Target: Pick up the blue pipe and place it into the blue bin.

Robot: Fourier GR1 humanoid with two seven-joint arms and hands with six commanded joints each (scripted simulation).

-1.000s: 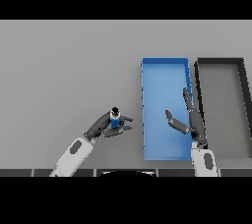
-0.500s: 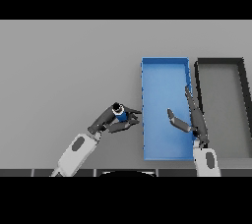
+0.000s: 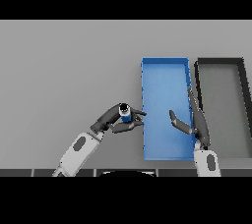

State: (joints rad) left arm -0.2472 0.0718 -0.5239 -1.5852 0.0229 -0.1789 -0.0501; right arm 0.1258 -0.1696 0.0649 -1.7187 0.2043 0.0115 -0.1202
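Presently the left hand [image 3: 114, 120] has its fingers and thumb curled round the blue pipe [image 3: 125, 113], which stands roughly upright in the grasp with its open end showing; the pipe appears clear of the grey table [image 3: 64, 66], though how far it is raised cannot be told. The pipe sits just beside the near left wall of the blue bin [image 3: 165, 61], not yet over it; the grasp from the side leaves the bottom of the pipe free, which I judge suits lowering it into the bin. The right hand [image 3: 189, 122] hangs over the bin's right side, fingers straight and thumb spread, holding nothing; it looks idle, yet it occupies part of the space the pipe is bound for. A dark bin [image 3: 220, 61] lies alongside the blue one, to the right and just apart from it. In my judgement the step in hand is the carry; what remains is a short move rightward across the wall and a release inside the bin.
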